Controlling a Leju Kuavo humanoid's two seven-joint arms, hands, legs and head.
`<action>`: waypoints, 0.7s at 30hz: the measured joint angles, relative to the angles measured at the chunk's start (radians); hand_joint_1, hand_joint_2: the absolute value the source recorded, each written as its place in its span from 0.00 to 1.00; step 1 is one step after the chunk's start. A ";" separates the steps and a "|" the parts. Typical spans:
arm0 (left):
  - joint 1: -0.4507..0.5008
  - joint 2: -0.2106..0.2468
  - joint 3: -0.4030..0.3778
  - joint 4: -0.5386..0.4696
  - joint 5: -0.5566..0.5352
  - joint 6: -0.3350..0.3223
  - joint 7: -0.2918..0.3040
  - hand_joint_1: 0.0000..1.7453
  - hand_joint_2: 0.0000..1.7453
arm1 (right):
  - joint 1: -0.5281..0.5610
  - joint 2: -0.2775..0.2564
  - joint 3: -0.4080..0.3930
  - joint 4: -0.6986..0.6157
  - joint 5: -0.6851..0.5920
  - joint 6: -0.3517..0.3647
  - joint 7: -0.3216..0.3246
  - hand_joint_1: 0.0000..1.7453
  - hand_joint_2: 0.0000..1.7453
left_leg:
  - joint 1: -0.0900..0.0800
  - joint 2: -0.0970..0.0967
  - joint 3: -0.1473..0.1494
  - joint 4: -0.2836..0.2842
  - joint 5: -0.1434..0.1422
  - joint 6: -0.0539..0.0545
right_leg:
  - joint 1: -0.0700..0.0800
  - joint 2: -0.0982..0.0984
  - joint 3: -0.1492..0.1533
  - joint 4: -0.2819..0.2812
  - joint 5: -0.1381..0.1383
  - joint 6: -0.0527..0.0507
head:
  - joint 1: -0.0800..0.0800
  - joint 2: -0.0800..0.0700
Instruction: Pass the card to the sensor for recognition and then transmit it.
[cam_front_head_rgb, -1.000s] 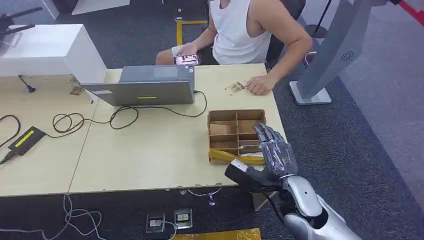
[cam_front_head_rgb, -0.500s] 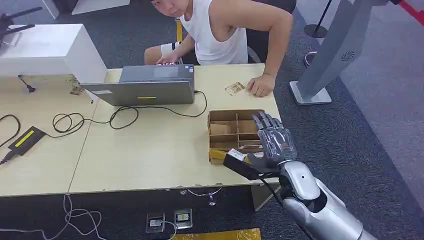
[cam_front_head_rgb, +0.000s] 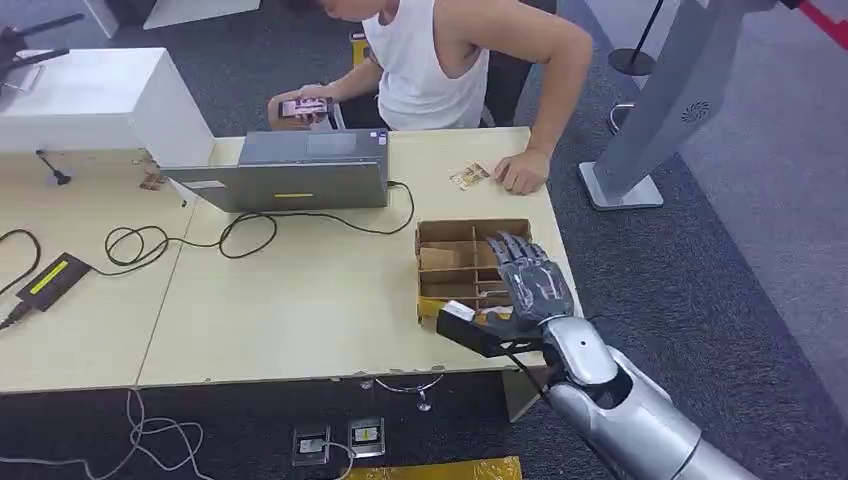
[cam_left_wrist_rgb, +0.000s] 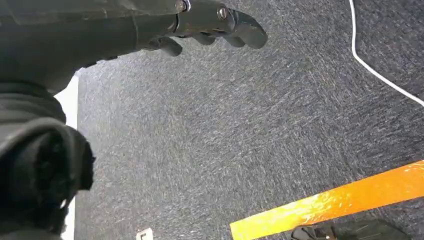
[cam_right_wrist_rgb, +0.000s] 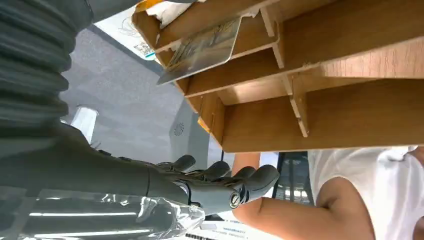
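A pale wooden bench (cam_front_head_rgb: 300, 300) fills the scene. At its far left lies a small black box with a yellow stripe (cam_front_head_rgb: 52, 277), possibly the sensor, though that cannot be confirmed. Further right stands a grey laptop (cam_front_head_rgb: 290, 170) with black cable looping before it. A person (cam_front_head_rgb: 440, 60) sits behind, one hand resting beside a small card (cam_front_head_rgb: 468, 177). Near the right edge sits a divided cardboard box (cam_front_head_rgb: 465, 262); the right wrist view shows a patterned card (cam_right_wrist_rgb: 202, 50) leaning in one compartment. The right hand (cam_front_head_rgb: 530, 285) hovers over that box, arm raised from below, fingers (cam_right_wrist_rgb: 220, 182) spread and holding nothing. To grasp well, it should probably lower onto the card's exposed edge and pinch it clear of the dividers. The left hand (cam_left_wrist_rgb: 210, 25) hangs toward the carpet, fingers open and holding nothing.
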 joint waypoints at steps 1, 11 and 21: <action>0.000 0.000 0.000 0.000 0.000 0.000 0.000 0.00 0.00 | -0.001 0.002 0.001 0.004 0.000 0.000 0.000 0.00 1.00 | 0.000 0.000 0.000 0.000 0.000 0.000 | 0.000 0.000 0.000 0.000 0.000 0.000 | 0.000 0.000; 0.000 0.000 0.000 0.000 0.000 0.000 0.000 0.00 0.00 | -0.004 0.010 0.020 0.028 0.000 -0.001 0.000 0.00 1.00 | 0.000 0.000 0.000 0.000 0.000 0.000 | 0.000 0.000 0.000 0.000 0.000 0.000 | 0.000 0.000; 0.007 0.002 0.000 0.000 0.016 0.001 -0.007 0.00 0.00 | -0.017 0.026 0.041 0.075 -0.026 -0.003 -0.021 0.00 1.00 | 0.000 0.000 0.000 0.000 0.000 0.000 | 0.000 0.000 0.000 0.000 0.000 0.000 | 0.000 0.000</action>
